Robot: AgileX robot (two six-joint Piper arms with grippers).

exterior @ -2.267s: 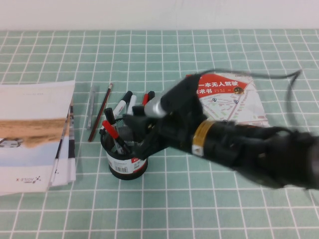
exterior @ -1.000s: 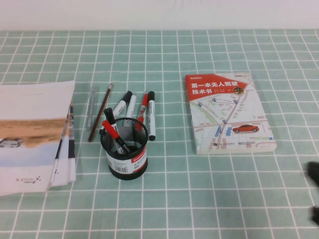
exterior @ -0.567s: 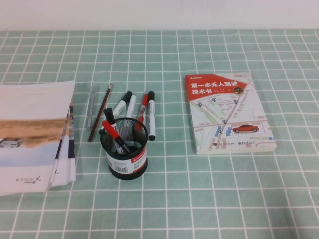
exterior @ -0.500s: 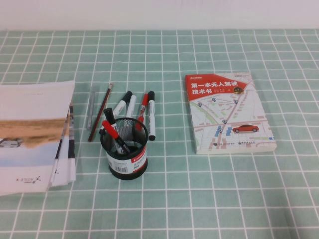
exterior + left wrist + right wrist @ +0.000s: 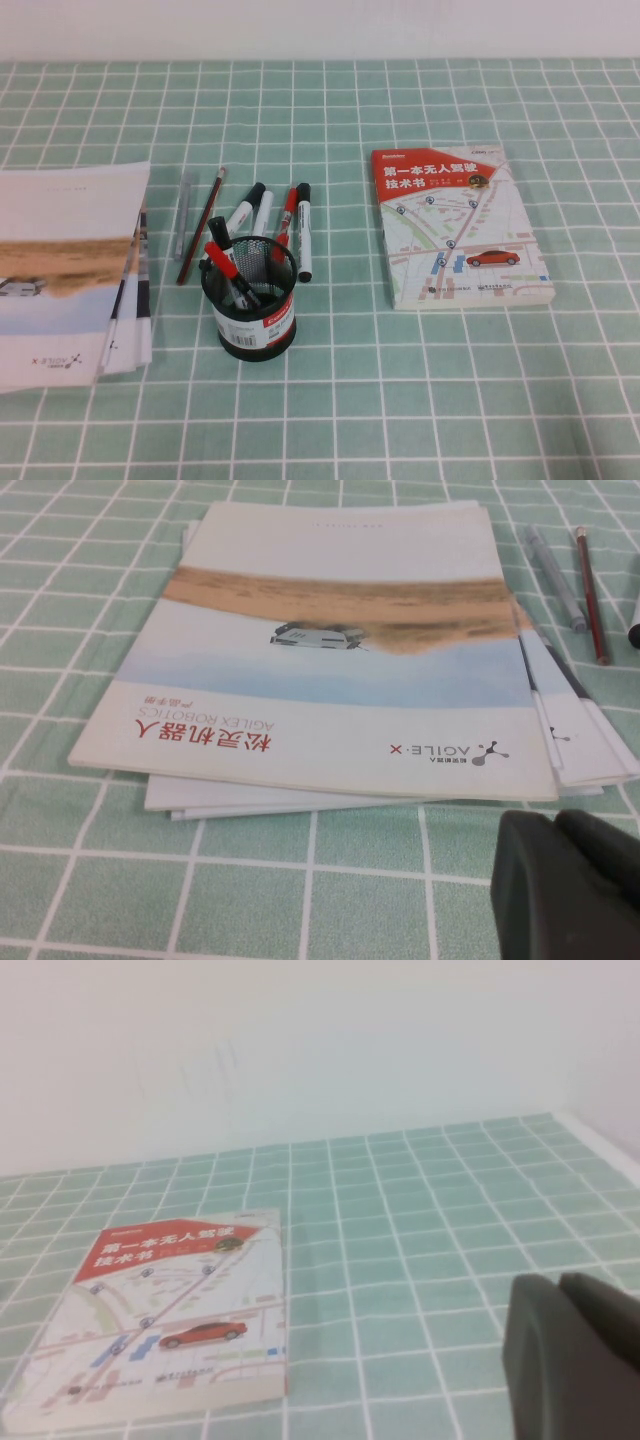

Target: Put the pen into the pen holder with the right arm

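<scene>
The black wire-mesh pen holder (image 5: 250,318) stands on the green checked mat, left of centre. A thick marker with a red cap (image 5: 222,260) leans inside it beside a black-capped marker (image 5: 222,240). Neither arm shows in the high view. My right gripper (image 5: 560,1290) is shut and empty, well above the mat, in front of the book and to its right, far from the holder. My left gripper (image 5: 555,825) is shut and empty, just in front of the magazine stack.
Black-capped white markers (image 5: 303,230) and another red-capped marker (image 5: 288,215) lie behind the holder. A dark red pencil (image 5: 203,225) and a grey pen (image 5: 183,215) lie to their left. Stacked magazines (image 5: 65,270) lie far left. A map-cover book (image 5: 455,225) lies right.
My right arm was over the pen holder. It has drawn back to the right and left the high view. The pen holder and markers have not moved.
</scene>
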